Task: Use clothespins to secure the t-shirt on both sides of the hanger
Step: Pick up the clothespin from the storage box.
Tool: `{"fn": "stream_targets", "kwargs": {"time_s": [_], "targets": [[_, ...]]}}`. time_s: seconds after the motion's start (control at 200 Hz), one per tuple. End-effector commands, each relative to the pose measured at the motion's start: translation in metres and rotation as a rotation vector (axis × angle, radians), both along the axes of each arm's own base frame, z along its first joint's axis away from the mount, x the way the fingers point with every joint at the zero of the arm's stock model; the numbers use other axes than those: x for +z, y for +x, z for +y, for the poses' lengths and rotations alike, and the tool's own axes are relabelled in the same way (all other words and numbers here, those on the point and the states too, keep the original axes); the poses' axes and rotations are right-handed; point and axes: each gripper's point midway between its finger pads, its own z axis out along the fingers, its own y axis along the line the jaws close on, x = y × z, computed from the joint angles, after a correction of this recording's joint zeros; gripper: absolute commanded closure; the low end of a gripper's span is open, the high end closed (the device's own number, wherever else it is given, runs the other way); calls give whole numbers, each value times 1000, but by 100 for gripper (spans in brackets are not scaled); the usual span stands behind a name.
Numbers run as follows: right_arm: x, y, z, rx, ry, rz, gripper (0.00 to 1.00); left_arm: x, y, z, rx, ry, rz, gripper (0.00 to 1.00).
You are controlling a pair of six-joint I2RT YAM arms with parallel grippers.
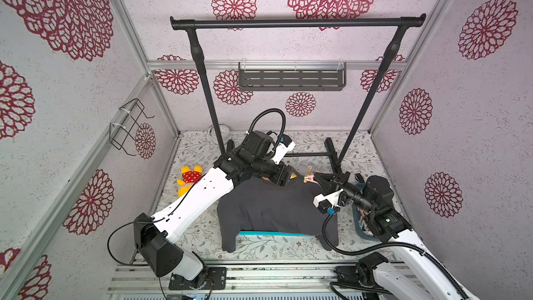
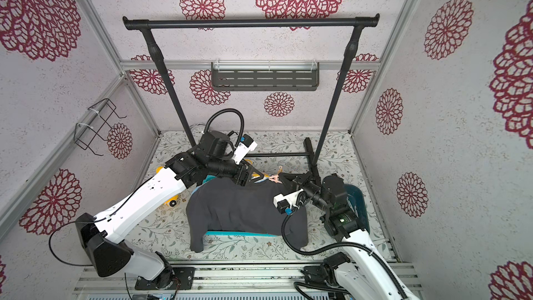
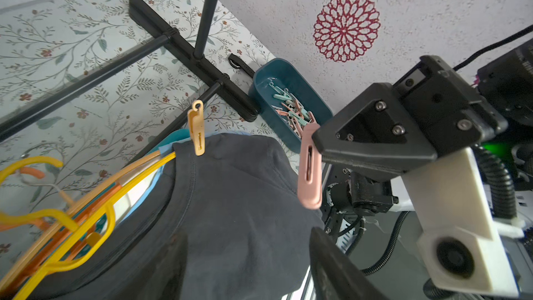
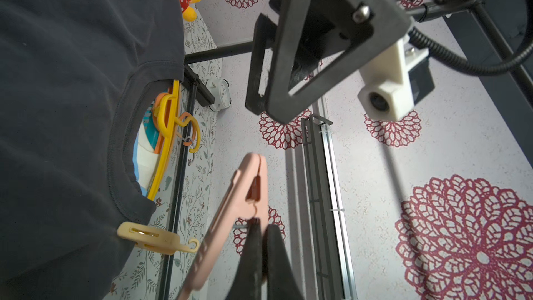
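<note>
The right gripper [image 4: 263,227] clamps the tail of a pink pin [image 4: 233,206], held in the air beside the shirt [image 4: 72,82] collar. The left gripper [image 3: 248,235] hovers above the shirt, jaws apart, empty. A peach pin [image 3: 196,128] clips one shoulder. Risk: the narrow tail grip may let the pink pin pivot, biting cloth and missing the hanger [image 3: 144,170].

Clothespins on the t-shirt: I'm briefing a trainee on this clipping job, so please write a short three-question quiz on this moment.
1. True or false: the pale peach plastic clothespin is clipped onto the dark grey t-shirt.
2. The right gripper holds: A) a pink plastic clothespin; B) a white sock; C) nothing.
3. Which gripper stands open and empty?
Key: 1 true; 2 A; 3 the left gripper.
</note>
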Motion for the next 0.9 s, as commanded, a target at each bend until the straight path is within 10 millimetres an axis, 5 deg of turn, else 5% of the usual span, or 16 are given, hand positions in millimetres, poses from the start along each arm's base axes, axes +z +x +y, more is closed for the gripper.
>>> {"fn": "stream_targets", "kwargs": {"time_s": [0.0, 0.61, 0.896], "targets": [[13, 2, -1, -22, -70, -95, 100, 9, -10, -14, -57, -40, 26, 32], [13, 6, 14, -24, -175, -157, 100, -2, -20, -41, -138, -70, 103, 46], [14, 6, 16, -21, -170, -175, 100, -21, -20, -43, -140, -37, 152, 60]]}}
